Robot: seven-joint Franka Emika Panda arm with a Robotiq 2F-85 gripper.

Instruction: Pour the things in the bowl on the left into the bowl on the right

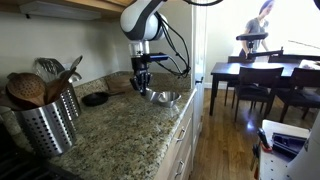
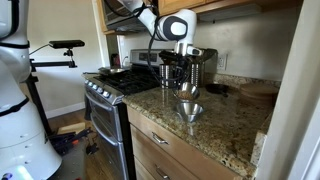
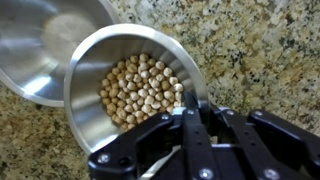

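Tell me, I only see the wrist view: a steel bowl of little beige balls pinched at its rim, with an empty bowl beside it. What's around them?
Observer: In an exterior view, a steel utensil holder full of wooden spoons stands farther along the counter from your bowl of balls.
Operator: So is this a kitchen?
Observer: Yes. In an exterior view a stove sits right against the end of the granite counter.
Operator: Is there anything farther off?
Observer: A dark dining table with chairs stands in the room beyond the counter.
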